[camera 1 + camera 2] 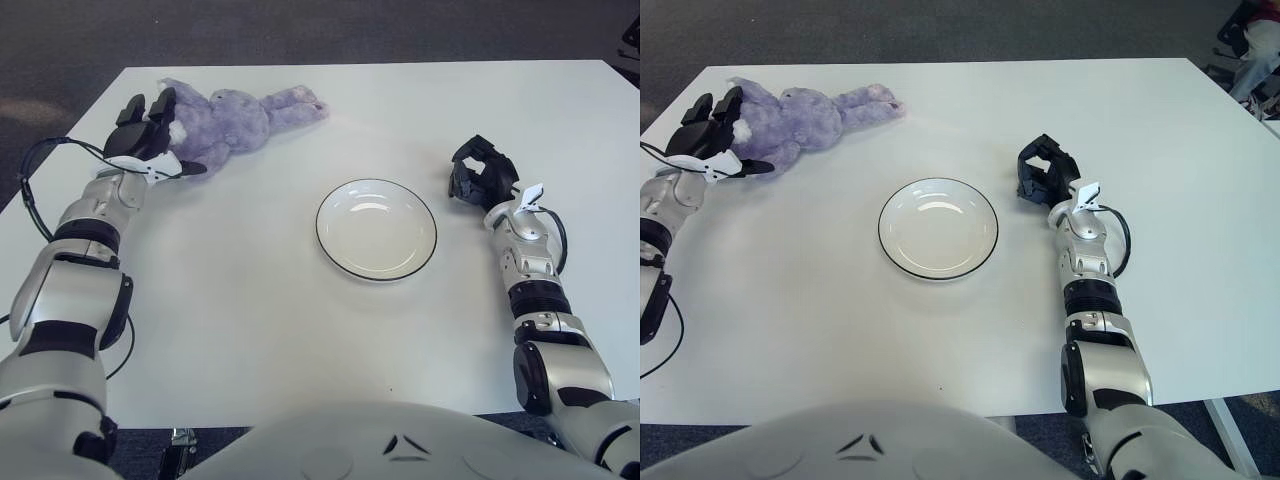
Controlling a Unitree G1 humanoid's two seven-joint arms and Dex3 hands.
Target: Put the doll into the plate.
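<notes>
doll (228, 118), a purple plush lying at the far left of the white table (300, 320), well apart from the empty plate (376, 229); left hand (145, 133) against its near end with fingers spread, not closed on it; right hand (480, 175) curled, empty, right of the plate.

A white table (250, 300) stands on dark grey carpet (300, 30), a partly visible chair (1250, 45) beyond it.

Doll's (225, 118) end behind left robot hand (145, 135)
</notes>
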